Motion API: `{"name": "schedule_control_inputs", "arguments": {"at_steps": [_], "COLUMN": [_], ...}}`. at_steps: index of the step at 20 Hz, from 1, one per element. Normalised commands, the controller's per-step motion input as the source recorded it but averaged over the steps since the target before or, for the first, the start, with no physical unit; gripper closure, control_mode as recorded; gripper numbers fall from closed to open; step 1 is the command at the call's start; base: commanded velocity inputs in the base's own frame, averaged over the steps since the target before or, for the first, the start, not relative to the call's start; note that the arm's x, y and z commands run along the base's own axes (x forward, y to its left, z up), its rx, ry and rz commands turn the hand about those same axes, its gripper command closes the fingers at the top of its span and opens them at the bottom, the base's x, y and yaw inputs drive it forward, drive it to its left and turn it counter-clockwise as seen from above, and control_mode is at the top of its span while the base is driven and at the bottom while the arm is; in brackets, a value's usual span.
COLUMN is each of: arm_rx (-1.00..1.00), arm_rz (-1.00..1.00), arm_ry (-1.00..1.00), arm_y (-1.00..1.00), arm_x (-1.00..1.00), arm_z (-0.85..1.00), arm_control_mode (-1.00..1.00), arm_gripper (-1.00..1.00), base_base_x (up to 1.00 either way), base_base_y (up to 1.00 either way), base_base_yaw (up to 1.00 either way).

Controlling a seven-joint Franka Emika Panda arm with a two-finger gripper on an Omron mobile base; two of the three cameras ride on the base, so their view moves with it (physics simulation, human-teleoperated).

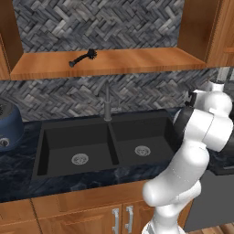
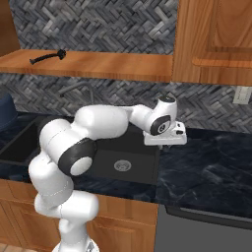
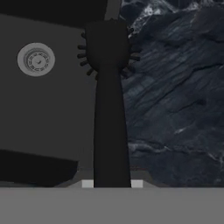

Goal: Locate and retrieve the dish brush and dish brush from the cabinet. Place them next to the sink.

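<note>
Your pincer (image 3: pixel 112 183) grips the stubby black bristly brush (image 3: pixel 109 87) over the matte black sink's (image 3: pixel 52 113) rim; release here and it may drop into the basin rather than the dark marbled counter (image 3: pixel 175 109).

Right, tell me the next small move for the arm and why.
Probably lower and open the pincer over the counter. It is shut on a dish brush whose head straddles the edge between the sink and counter, so shifting slightly counterward first seems wise.
</note>
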Motion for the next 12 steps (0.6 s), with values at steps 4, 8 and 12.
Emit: {"name": "schedule_control_inputs", "arguments": {"at_steps": [4,8,12], "arm_rx": [0.0,0.0,-0.01], "arm_rz": [0.11,0.11,0.09], "arm_ry": [-0.06,-0.06,0.01], "arm_y": [-0.15,-0.17,-0.09], "arm_x": [0.27,0.27,0.3], "arm_z": [-0.48,-0.46,-0.42], "arm_control_mode": [-1.0,-1.0,-1.0], "arm_gripper": [1.0,1.0,1.0], "base_base_x": [0.0,0.0,0.0], "base_base_y": [0.0,0.0,0.0], "base_base_yaw": [0.0,0.0,0.0]}}
